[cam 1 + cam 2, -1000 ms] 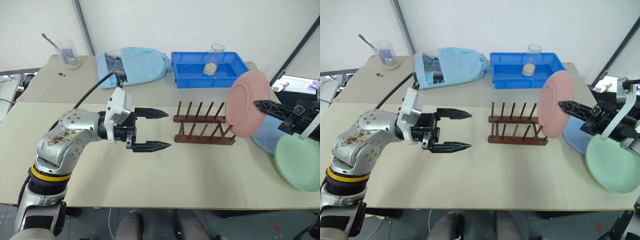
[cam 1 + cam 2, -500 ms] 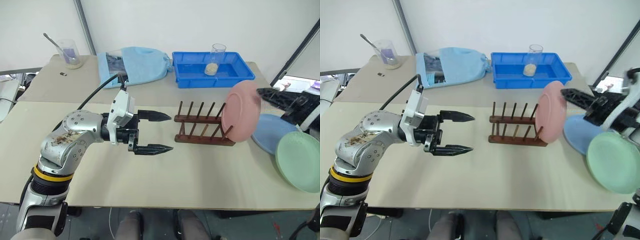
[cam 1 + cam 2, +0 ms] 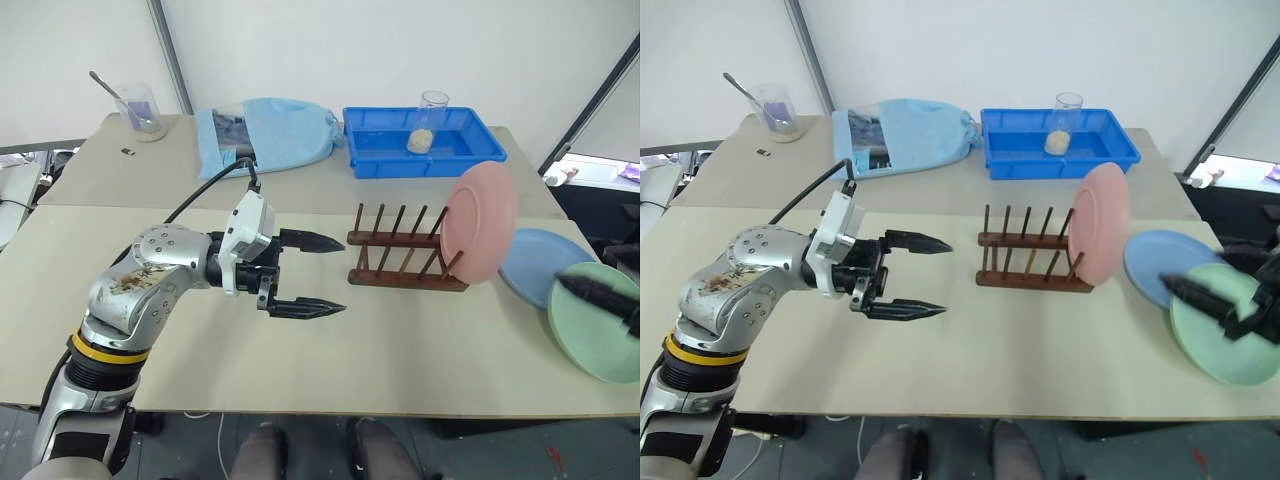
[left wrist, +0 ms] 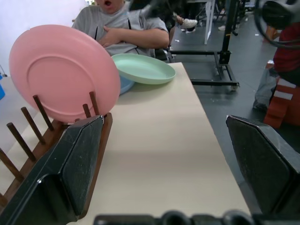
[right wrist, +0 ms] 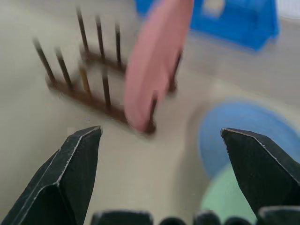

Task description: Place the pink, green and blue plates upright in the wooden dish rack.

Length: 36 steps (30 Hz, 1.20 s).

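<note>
Your right pincer [image 3: 1200, 298] has just let go of the pink plate [image 3: 478, 222] and pulled back wide open over the green plate [image 3: 1225, 325] near the desk's right edge. The pink one now stands in the rack [image 3: 405, 262]; green and blue [image 3: 543, 266] remain. Left pincer [image 3: 320, 275] hovers open, empty, pointing at the rack.
</note>
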Each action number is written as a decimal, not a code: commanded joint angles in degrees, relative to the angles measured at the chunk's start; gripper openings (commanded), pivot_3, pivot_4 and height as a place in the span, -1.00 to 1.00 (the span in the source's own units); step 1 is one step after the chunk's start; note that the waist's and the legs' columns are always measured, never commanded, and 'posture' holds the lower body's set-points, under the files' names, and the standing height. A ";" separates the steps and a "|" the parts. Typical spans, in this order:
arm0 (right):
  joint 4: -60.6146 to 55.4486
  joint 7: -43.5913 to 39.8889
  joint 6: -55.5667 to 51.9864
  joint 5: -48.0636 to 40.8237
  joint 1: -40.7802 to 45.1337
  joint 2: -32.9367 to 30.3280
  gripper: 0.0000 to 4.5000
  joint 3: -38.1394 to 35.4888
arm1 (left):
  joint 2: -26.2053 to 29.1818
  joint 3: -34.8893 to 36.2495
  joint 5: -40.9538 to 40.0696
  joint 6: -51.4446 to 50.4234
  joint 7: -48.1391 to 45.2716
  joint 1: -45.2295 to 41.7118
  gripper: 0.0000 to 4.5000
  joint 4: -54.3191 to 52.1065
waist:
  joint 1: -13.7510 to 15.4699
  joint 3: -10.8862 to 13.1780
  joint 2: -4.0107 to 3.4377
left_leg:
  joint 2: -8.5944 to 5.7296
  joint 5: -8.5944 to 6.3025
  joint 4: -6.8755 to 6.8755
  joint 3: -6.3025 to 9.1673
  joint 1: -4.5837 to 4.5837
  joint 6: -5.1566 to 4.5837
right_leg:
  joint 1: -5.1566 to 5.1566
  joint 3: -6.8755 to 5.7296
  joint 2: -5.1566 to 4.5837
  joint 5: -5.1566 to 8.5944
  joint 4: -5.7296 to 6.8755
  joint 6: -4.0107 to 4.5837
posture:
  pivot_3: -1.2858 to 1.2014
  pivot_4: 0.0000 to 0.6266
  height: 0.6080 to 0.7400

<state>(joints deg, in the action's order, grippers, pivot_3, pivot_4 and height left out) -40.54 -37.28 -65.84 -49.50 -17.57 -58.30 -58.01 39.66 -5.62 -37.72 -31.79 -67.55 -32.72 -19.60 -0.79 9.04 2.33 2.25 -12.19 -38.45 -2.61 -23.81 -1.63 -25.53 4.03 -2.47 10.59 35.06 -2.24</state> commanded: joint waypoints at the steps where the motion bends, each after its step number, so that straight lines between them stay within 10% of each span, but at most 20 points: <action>1: -3.36 0.71 9.64 12.06 -6.83 2.23 0.99 4.21 | 1.03 -0.75 1.75 0.46 0.48 1.34 1.00 -3.30 | -0.06 -0.07 -0.13 | -0.02 0.00 0.00 -0.02 0.09 0.00 | 0.09 0.02 -0.03 0.02 0.00 0.00 | 0.03 -0.52 1.00; 17: 14.54 6.74 22.91 33.82 -3.32 7.50 0.99 25.73 | -4.32 -6.60 5.80 4.13 -1.96 -1.10 1.00 -0.95 | -0.08 -0.08 -0.15 | -0.15 -0.01 0.04 0.02 0.32 0.01 | 0.35 0.06 -0.09 0.12 -0.06 0.05 | 0.03 -0.52 1.00; 31: 19.35 8.50 18.80 36.51 2.59 8.57 -0.99 30.23 | -5.80 -4.20 0.28 2.78 -4.69 -1.41 1.00 -0.97 | 0.04 -0.08 -0.15 | -0.16 -0.01 0.05 0.06 0.32 0.01 | 0.38 0.06 -0.09 0.15 -0.04 0.01 | 0.03 -0.52 1.00; 36: 14.64 9.14 15.24 36.05 1.92 9.78 -0.99 27.81 | -5.00 -4.53 0.78 4.19 -7.60 -2.04 1.00 0.27 | -0.01 -0.08 -0.16 | -0.15 -0.01 0.05 0.08 0.36 0.01 | 0.40 0.05 -0.06 0.16 -0.03 0.02 | 0.03 -0.52 1.00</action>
<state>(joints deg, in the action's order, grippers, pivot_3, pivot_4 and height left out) -22.60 -28.42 -48.88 -13.02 -15.29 -48.65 -27.45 34.27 -11.17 -36.32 -28.71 -74.04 -33.55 -19.27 -0.80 8.96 2.17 2.09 -12.20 -38.40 -2.53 -23.45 -1.63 -25.14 4.08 -2.53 10.75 35.03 -2.22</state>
